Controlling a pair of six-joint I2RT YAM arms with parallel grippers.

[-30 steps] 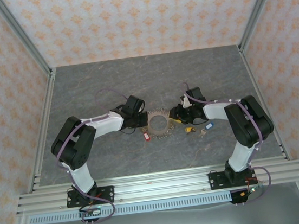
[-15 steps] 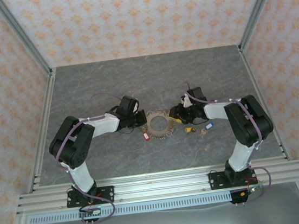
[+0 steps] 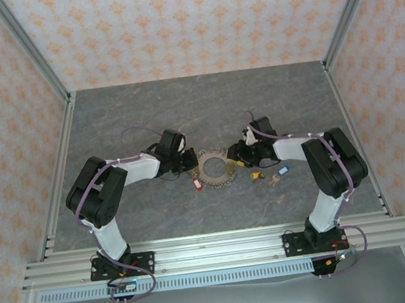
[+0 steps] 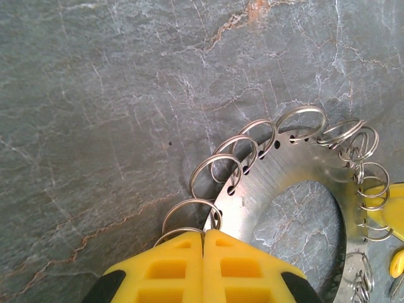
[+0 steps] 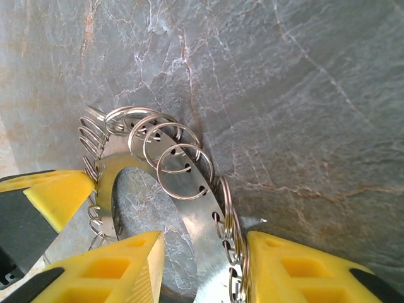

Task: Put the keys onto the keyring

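Three off keyring (image 4: 265, 186): red key (image 3: 198, 184) just beside its near edge, yellow key (image 3: 254, 176) and blue key (image 3: 285, 170) right of it. Left gripper (image 4: 203, 237) clenched at keyring rim; right gripper (image 5: 202, 243) released, straddling band. Keyring likely stiff, light, slippery: pinch flat band.

**Overall light:** bright, even and diffuse, with no single source evident.

**Top external view:**
- Short, soft shadows lie under both arms on the table (image 3: 204, 107).
- The walls are evenly lit, without glare.
- Small items at the centre are poorly resolved.
- The frame rails run straight into the corners, so edge distortion is slight.

**Left wrist view:**
- Stone veining is crisp across the upper half.
- The keyring (image 4: 284, 183) carries white highlights on its wire loops and a dull sheen on its plate.
- Thin shadows lie under the loops.
- The left gripper (image 4: 203, 235), at the bottom edge, is slightly soft.

**Right wrist view:**
- There is glare on the loops at upper left.
- A dark shadow lies beneath the plate at lower centre.
- The right gripper (image 5: 203, 238) is soft at the bottom.
- The left edge has a washed-out pale patch.
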